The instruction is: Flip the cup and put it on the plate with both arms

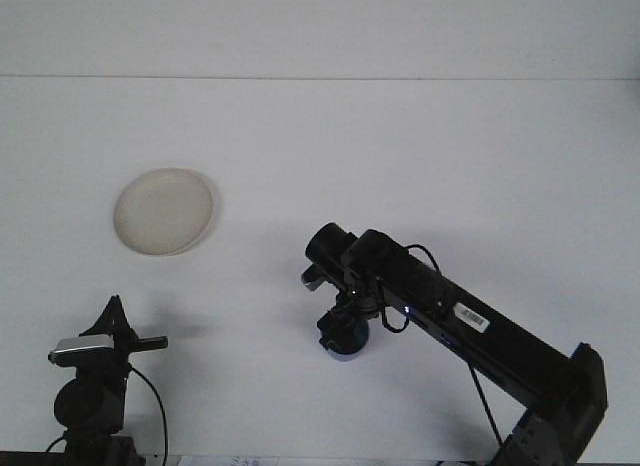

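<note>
Cream plate (163,210) — white table (420,156) — seemingly dark-blue cup (345,341), black arms.

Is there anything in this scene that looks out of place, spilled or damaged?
Nothing stands out. The plate lies flat and bare on the white table, with no spill or damage visible. The right gripper is over the blue cup, which it mostly hides. The left gripper is apart from both.

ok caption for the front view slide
Right arm reaches down over a blue cup on the white table; cream plate sits far left, left gripper idle.
</note>
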Available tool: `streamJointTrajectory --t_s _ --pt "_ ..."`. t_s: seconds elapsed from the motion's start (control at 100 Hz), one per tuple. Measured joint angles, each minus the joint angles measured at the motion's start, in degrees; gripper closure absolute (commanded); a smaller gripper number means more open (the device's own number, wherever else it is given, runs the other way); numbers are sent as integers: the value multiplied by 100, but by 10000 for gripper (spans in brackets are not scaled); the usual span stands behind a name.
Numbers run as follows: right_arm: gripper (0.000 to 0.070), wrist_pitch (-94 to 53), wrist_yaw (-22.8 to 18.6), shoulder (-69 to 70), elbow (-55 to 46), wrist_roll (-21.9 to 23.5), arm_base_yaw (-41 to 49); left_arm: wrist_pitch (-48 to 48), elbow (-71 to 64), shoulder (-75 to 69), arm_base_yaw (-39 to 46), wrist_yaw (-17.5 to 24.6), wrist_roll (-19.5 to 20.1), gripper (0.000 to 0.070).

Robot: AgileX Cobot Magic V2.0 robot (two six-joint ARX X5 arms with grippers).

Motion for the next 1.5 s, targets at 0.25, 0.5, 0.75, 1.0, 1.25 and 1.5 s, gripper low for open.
streamJointTrajectory --t_s 0.25,0.5,0.75,1.0,1.25,1.5 --pt "185 83 240 -1161 24 11 0 0 0 0 0 0 0 684" --pt "185 1126 1502 -3150 -74 225 31 0 0 0 0 0 0 684" --pt "185 2286 2433 -5716 -1781 391 59 0 0 0 0 0 0 684" --pt "185 2929 2406 -8076 -4024 393 63 0 0 0 0 0 0 684" --pt "186 3023 2376 -8741 -4297 393 63 0 0 0 0 0 0 684" --pt "186 3016 2376 -8741 -4299 393 63 0 0 0 0 0 0 684"
